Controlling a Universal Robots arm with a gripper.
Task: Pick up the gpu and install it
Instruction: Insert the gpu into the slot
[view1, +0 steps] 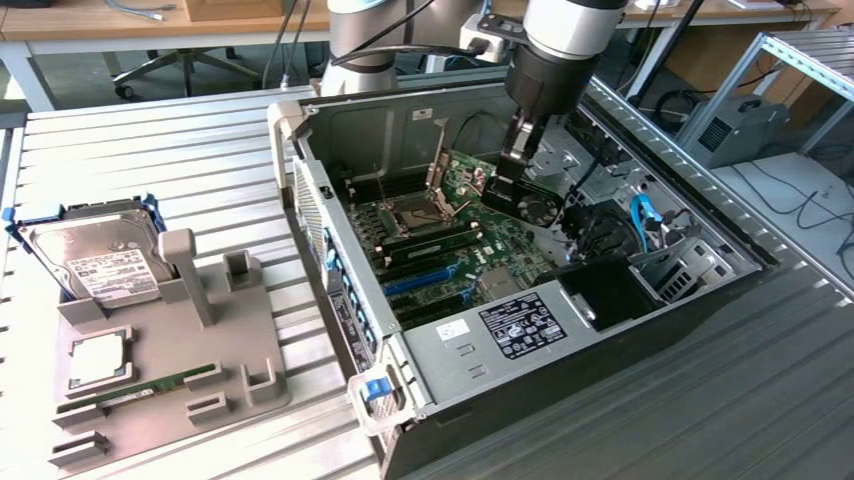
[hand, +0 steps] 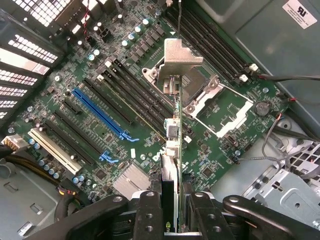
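My gripper (view1: 518, 158) reaches down into the open computer case (view1: 304, 175) and is shut on the gpu (view1: 523, 203), a black card hanging on edge above the green motherboard (view1: 447, 245). In the wrist view the gpu (hand: 173, 145) is seen edge-on between the two black fingers (hand: 149, 216), with its silver bracket (hand: 181, 56) at the far end. The card hovers over the area between the CPU socket (hand: 210, 97) and the long blue slot (hand: 99, 112), clear of the board.
On the exterior view's left stands a grey holder (view1: 174, 350) with a silver hard drive (view1: 100, 255) and a green memory stick (view1: 150, 384). Cables (view1: 643, 225) and a drive cage (view1: 681, 265) crowd the case's right side. Memory slots (hand: 215, 37) lie beyond the socket.
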